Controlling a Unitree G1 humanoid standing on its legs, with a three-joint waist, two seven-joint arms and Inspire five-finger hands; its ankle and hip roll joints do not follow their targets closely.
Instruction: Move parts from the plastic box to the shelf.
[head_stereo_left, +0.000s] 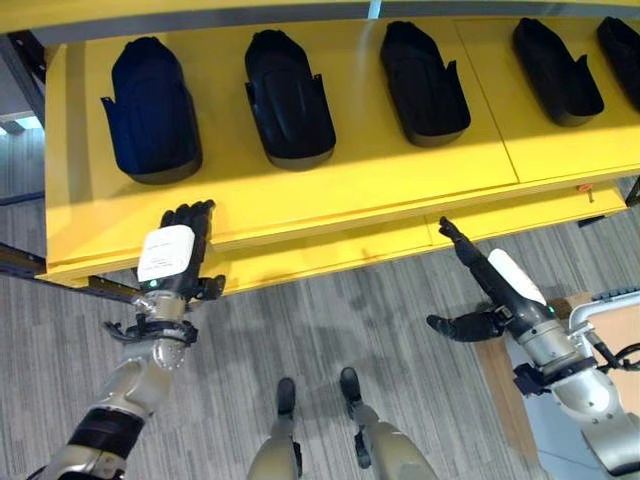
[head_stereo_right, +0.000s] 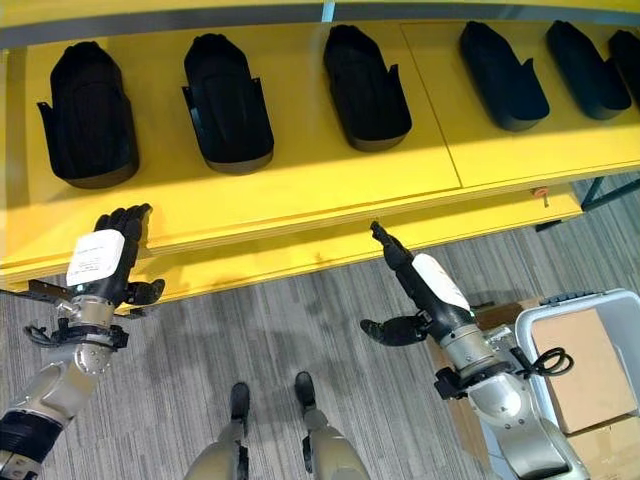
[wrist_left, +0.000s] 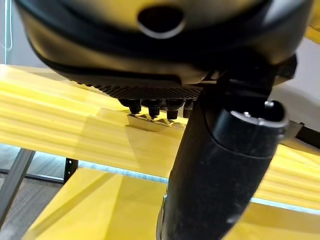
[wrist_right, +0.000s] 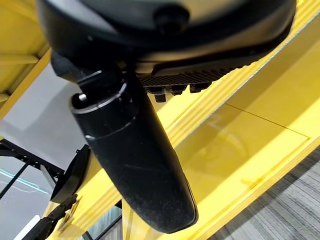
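Several black moulded parts lie in a row on the yellow shelf (head_stereo_left: 400, 170), among them one at the left (head_stereo_left: 150, 110) and one in the middle (head_stereo_left: 425, 85). My left hand (head_stereo_left: 175, 250) is at the shelf's front edge, below the leftmost part, open with straight fingers and holding nothing. My right hand (head_stereo_left: 490, 280) is lower and to the right. Its straight fingers point at the edge of the lower tier (head_stereo_left: 330, 255), its thumb is spread, and it is empty. The plastic box (head_stereo_right: 560, 310) stands on the floor at the far right, beside my right arm.
A brown cardboard piece (head_stereo_right: 575, 370) lies inside the box. Grey plank floor (head_stereo_left: 330, 320) runs in front of the shelf. The left wrist view has the shelf's yellow boards (wrist_left: 60, 110) close past the fingertips. A dark frame leg (head_stereo_left: 20, 60) stands at the shelf's left end.
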